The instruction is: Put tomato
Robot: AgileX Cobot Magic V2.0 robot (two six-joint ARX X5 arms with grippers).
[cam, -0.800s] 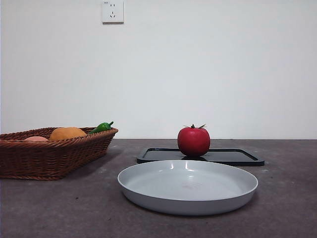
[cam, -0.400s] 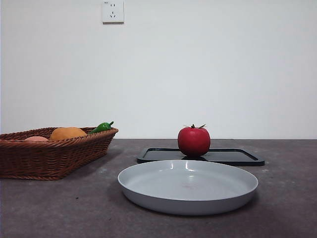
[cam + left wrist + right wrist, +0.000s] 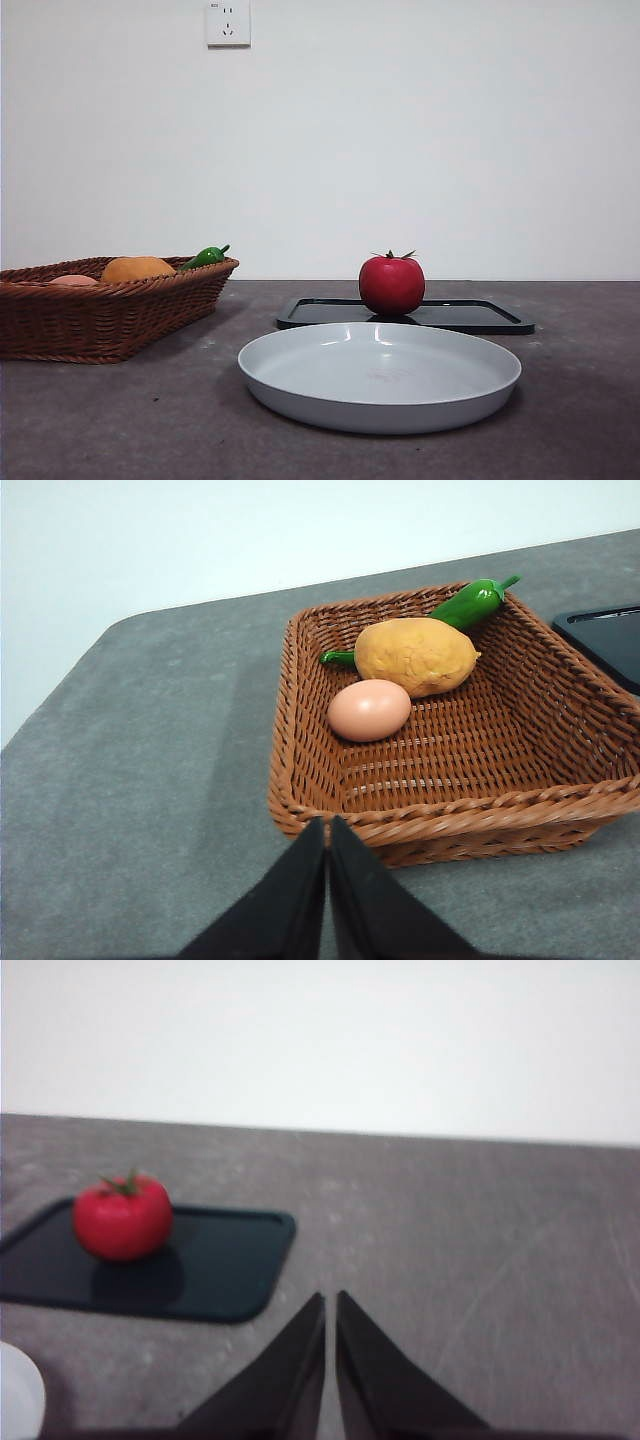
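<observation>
A glossy red tomato (image 3: 391, 284) with a dark green stem stands on a flat black tray (image 3: 470, 316) behind a shallow grey plate (image 3: 300, 395). The right wrist view shows the same tomato (image 3: 122, 1217) on the tray (image 3: 215, 1270), well away from my right gripper (image 3: 330, 1305), whose jaws are shut with nothing between them. My left gripper (image 3: 327, 830) is also shut and empty, hovering just outside the near rim of a wicker basket (image 3: 300, 780). Neither arm appears in the front view.
The wicker basket (image 3: 60, 320) at the left holds an orange-yellow oblong potato (image 3: 415, 655), a pale egg (image 3: 369, 709) and a green pepper (image 3: 468, 602). A wall socket (image 3: 227, 22) sits high on the white wall. The table's rounded corner lies beyond the basket.
</observation>
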